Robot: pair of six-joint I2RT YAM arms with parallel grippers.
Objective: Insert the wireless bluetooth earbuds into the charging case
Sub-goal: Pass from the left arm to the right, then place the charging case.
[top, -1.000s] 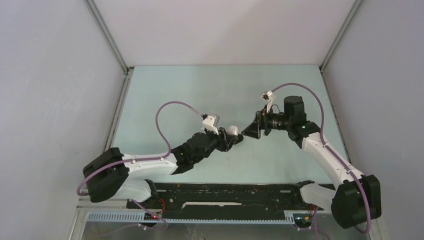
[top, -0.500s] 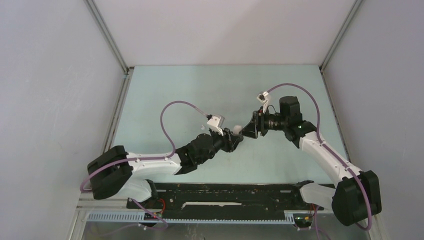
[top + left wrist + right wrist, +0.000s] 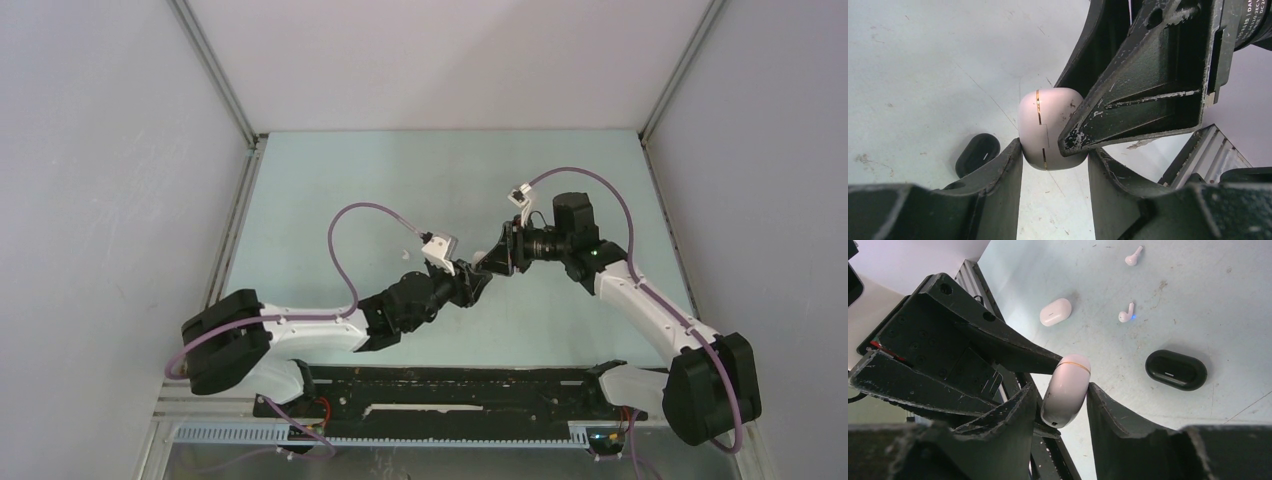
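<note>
The left end effector [image 3: 1054, 156], partly closed, clamps the pale charging case [image 3: 1040, 125] above the counter [image 3: 1198, 300]. The right end effector [image 3: 1063, 390], apart a second ago, now brackets that case; whether it grips, I cannot tell. Two white earbuds [image 3: 1126, 314] lie loose on the counter.

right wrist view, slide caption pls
Pale pebble-shaped plastic case held by left pincer, flanked by right pincer; two white plastic earbuds lie loose

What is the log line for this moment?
left gripper: holds case aloft | right gripper: astride case | earbuds: on table
</note>
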